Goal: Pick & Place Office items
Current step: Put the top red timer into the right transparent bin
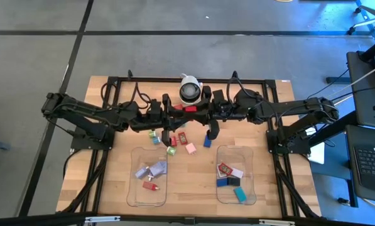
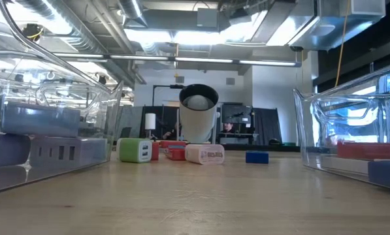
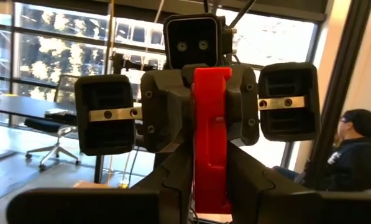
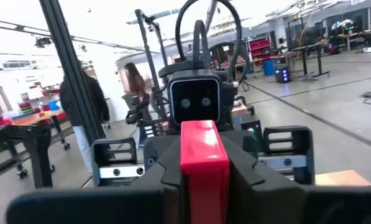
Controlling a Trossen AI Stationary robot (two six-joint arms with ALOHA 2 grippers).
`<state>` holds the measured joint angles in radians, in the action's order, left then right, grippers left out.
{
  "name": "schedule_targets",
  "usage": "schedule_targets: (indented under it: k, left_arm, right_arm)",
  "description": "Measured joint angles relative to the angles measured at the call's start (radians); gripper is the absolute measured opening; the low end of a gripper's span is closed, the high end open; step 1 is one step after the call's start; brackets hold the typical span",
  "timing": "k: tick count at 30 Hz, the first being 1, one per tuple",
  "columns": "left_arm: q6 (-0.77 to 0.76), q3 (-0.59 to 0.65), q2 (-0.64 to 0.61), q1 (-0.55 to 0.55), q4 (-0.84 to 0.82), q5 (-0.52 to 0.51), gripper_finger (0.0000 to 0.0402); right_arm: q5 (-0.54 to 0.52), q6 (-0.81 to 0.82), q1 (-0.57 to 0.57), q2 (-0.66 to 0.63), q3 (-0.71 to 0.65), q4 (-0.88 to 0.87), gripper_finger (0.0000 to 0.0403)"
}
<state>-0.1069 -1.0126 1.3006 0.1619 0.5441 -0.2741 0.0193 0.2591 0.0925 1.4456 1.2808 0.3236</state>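
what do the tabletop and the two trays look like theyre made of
Tabletop: seemingly wood, light matte planks with visible grain and seams. Left tray and right tray: probably clear glossy plastic, since the table and items show through and the low view catches reflections on their walls.

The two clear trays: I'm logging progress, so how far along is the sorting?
Done: several items lie in the left tray and several in the right tray. In hand: the left gripper and right gripper meet above the table, both shut on one red item. Left: loose items on the table between the trays.
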Motion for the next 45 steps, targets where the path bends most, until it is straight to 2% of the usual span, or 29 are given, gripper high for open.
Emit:
schedule_targets:
  k: [6, 14, 20, 27, 33, 39, 45]
  left_arm:
    - [-0.021, 0.000, 0.000, 0.001, -0.010, -0.014, 0.0098]
    - [-0.124, 0.000, 0.000, 0.000, -0.031, 0.064, 0.0199]
    - [-0.145, 0.000, -0.008, -0.001, -0.147, 0.045, 0.0249]
    - [-0.269, 0.000, -0.010, 0.000, -0.292, 0.050, 0.0256]
    - [-0.329, 0.000, -0.010, -0.009, -0.392, 0.038, 0.0248]
    - [-0.328, 0.000, -0.010, -0.022, -0.408, 0.033, 0.0242]
    - [-0.284, 0.000, -0.010, -0.023, -0.414, 0.031, 0.0243]
  right_arm:
    - [0.013, 0.020, 0.000, 0.000, 0.000, -0.001, 0.0056]
    - [0.030, 0.021, -0.022, -0.003, 0.000, -0.020, 0.0055]
    - [0.036, -0.006, -0.056, -0.062, 0.000, -0.242, 0.0055]
    - [0.015, -0.002, -0.034, -0.190, 0.000, -0.481, 0.0055]
    - [0.026, 0.144, 0.051, -0.261, 0.000, -0.861, 0.0056]
    - [0.028, 0.322, 0.199, -0.228, 0.000, -1.208, 0.0073]
    - [0.027, 0.441, 0.296, -0.141, 0.000, -1.304, 0.0063]
